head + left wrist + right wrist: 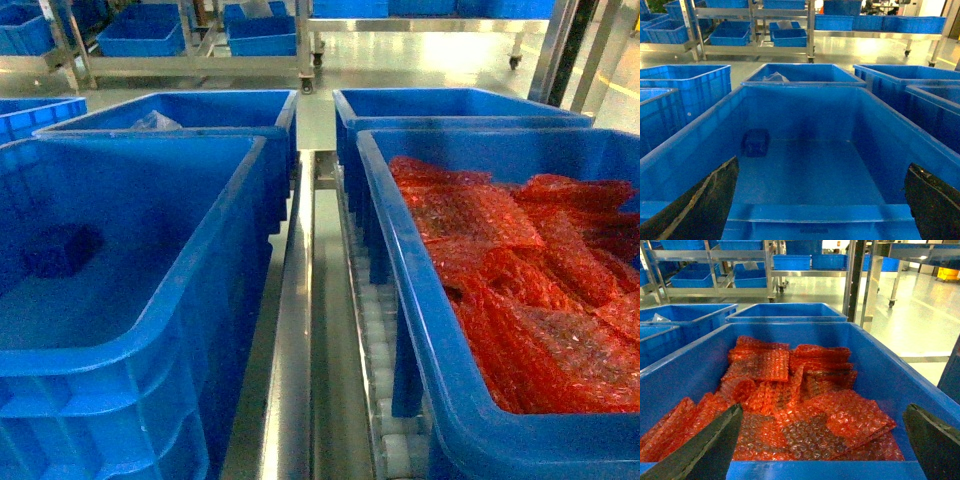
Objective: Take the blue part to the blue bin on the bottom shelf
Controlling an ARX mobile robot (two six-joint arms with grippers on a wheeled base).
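Surface: bottom shelf (300, 330), a stainless-steel rack level with long metal rails and a track of small white rollers (385, 400) running between two rows of bins. Room: glossy pale floor (420, 65) under bright light, with further steel racks (755, 47) carrying more blue bins at the back; a wheeled steel frame stands at far right in the right wrist view. Contents of shelf: near left, a large blue bin (215, 270), deep, with ribbed outer walls; behind it a second blue bin (215, 105) holding a piece of clear plastic wrap (155, 122); near right, a blue bin (400, 250) filled with sheets of red bubble wrap (530, 270), overlapping and crumpled; behind that another blue bin (450, 105); one more bin edge at far left. Obstructions: the near left bin's tall walls surround its floor on all sides. Blue part (756, 142): small, chunky, dark blue, nearly the bin's own colour and blurred, lying on the floor of the near left bin towards its left wall, alone there. Left gripper (820, 210): dark fingers (700, 205) spread wide at both lower corners of its wrist view, above the bin's near rim, holding nothing, well apart from the part. Right gripper (820, 450): fingers likewise wide, empty, over the near rim of the bubble-wrap bin.
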